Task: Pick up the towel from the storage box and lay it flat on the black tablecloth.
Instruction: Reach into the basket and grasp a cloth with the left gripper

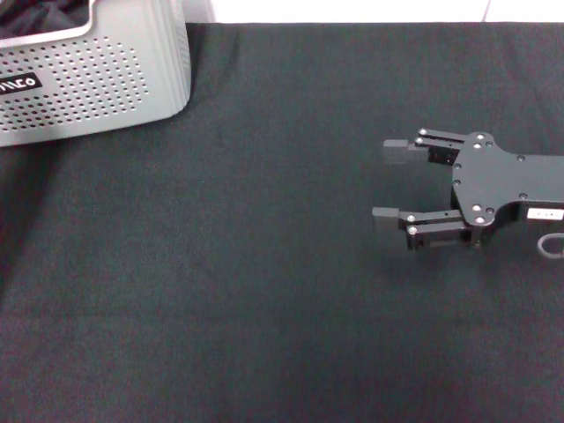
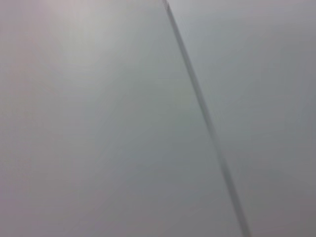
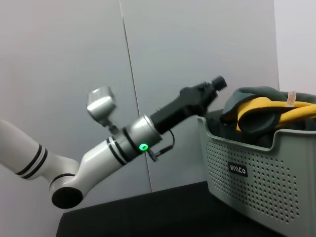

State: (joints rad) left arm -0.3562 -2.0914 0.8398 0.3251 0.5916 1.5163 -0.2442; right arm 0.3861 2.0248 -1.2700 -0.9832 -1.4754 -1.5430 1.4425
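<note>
While the black tablecloth [image 1: 220,291] covers nearly the whole surface in the head view, the storage box [image 1: 97,84] stands on it at the far left corner, well apart from the right gripper [image 1: 389,183]. That gripper hovers over the cloth on the right side, pointing left toward the box, its jaws apart with nothing between them. From the right wrist view the storage box [image 3: 261,182] shows its perforated grey wall and rounded rim, and the towel [image 3: 261,111] lies bunched inside it, heaped above the rim, with grey-green folds wrapped around yellow-orange ones and a small pale tag sticking up. A black label [image 3: 237,170] on the box wall carries white letters, too small to read with certainty; the same label [image 1: 19,85] is cut off at the edge of the head view. The left arm [image 3: 123,143] reaches toward the box from behind, its dark gripper end [image 3: 207,94] just beside the rim; its jaws are nearly closed. The left wrist view shows only a pale grey wall with a thin seam.
</note>
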